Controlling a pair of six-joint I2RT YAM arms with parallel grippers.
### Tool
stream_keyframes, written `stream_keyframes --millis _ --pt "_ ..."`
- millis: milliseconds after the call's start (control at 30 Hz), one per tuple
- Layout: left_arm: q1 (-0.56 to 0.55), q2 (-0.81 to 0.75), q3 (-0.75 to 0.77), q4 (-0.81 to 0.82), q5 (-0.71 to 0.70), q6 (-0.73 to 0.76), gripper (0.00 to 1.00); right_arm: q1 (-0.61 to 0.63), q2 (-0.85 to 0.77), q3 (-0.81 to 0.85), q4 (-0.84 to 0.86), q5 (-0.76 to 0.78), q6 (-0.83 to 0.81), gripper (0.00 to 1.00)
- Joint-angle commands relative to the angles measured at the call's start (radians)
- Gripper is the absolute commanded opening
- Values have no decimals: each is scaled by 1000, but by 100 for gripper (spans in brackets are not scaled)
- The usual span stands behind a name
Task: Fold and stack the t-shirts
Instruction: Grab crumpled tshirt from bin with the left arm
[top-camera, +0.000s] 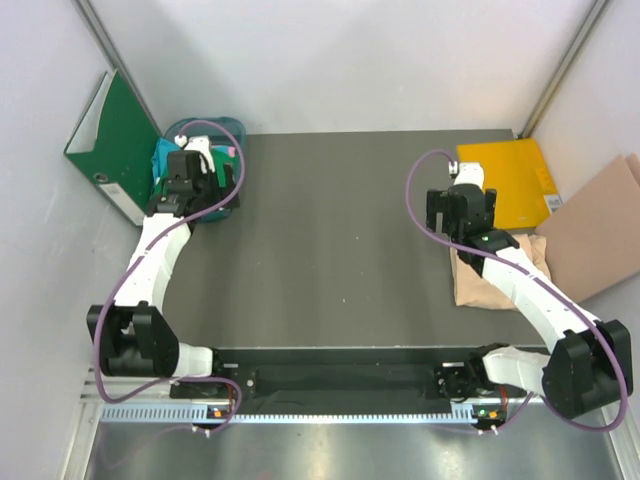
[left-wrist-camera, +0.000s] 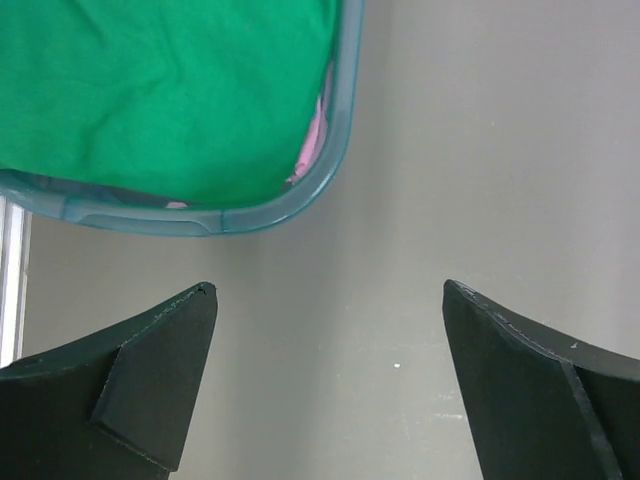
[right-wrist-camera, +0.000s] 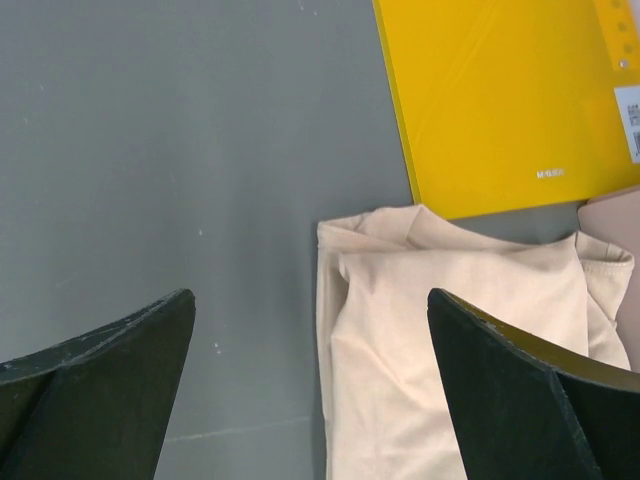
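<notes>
A bright green t-shirt (left-wrist-camera: 170, 90) lies crumpled in a teal plastic basket (left-wrist-camera: 250, 215), with a pink t-shirt (left-wrist-camera: 312, 150) showing at its edge. A teal-blue cloth (top-camera: 165, 160) shows at the basket's left side. My left gripper (left-wrist-camera: 328, 288) is open and empty, hanging above bare table just beside the basket's rim; in the top view it (top-camera: 203, 152) is at the far left. A folded beige-peach t-shirt (right-wrist-camera: 440, 340) lies on the table at the right (top-camera: 500, 280). My right gripper (right-wrist-camera: 310, 295) is open and empty above that shirt's left edge (top-camera: 462, 192).
A green ring binder (top-camera: 110, 145) leans on the left wall left of the basket (top-camera: 222, 205). A flat yellow folder (top-camera: 505, 180) lies at the far right, touching the beige shirt's far edge. A brown sheet (top-camera: 600, 230) lies right of it. The dark table (top-camera: 330, 250) is walled on three sides.
</notes>
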Motion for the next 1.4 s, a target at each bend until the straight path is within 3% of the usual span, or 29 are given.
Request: stream_keyframes --millis 0,100,233,433,633,967,1133,1300,1367 --pt "1 -64 18 19 -95 -60 99 15 -35 -10 -5 11 14 100" --pt "5 -55 13 -13 -181 -100 99 15 -35 -6 -5 19 13 100" --pt "10 -18 28 -24 -100 -70 99 16 -41 -3 4 39 11 100" --pt "12 87 160 -44 -184 -22 99 15 -37 -21 13 39 29 99" --pt "51 280 370 -89 -276 -37 99 16 -38 -50 21 25 59 100" --pt "144 698 828 -249 -146 -186 94 18 -9 -56 28 39 39 100" --pt "142 836 941 -291 -83 -215 93 15 20 -44 42 50 23 100" --pt "142 884 944 -290 -61 -228 81 16 71 -15 47 56 22 100" --pt "140 908 961 -300 -60 -228 71 16 92 -7 50 57 20 100"
